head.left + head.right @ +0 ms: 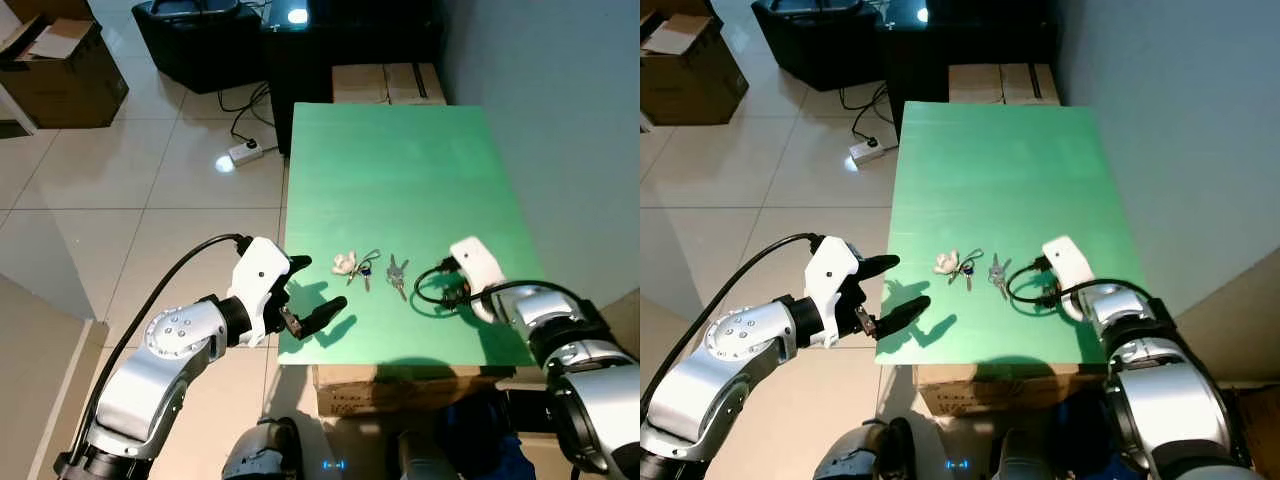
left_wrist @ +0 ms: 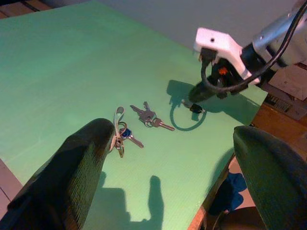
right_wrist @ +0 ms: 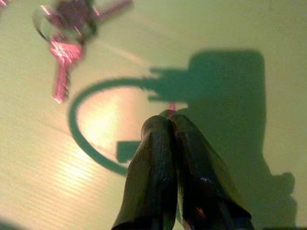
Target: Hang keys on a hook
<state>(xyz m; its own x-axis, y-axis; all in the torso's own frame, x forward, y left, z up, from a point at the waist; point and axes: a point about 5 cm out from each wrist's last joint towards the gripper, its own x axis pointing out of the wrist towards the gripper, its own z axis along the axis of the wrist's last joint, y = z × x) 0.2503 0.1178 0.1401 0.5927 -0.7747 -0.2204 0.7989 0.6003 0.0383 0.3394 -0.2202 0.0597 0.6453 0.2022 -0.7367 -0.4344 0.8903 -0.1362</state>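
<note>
We look down on a green worktop (image 1: 400,170) that stands against a grey wall at 3 o'clock. Near its front edge lie two bunches of keys. The first bunch of keys (image 1: 397,273), plain metal, lies flat at about the middle of that front strip. The second bunch of keys (image 1: 362,267) lies just beside it at 9 o'clock, with a blue-headed key and a pale fob (image 1: 345,264) touching its ring.

Our left end effector (image 1: 312,290) hovers over the front left corner of the worktop, at 8 o'clock from the fob, its two black fingers (image 2: 72,177) spread wide and holding nothing. Both bunches sit between those fingers in the left wrist view, well apart from them.

Our right end effector (image 3: 169,120) is at 3 o'clock from the plain bunch, near it but apart. Its fingers are pressed together, tips down close to the worktop; a small pink bit shows at the tips, but we cannot tell what it is. A black cable loops from its white wrist housing (image 1: 475,260).

On the tiled floor (image 1: 120,190) at 10 o'clock lies a white power strip (image 1: 245,152), and a cardboard box (image 1: 60,70) stands farther off.
</note>
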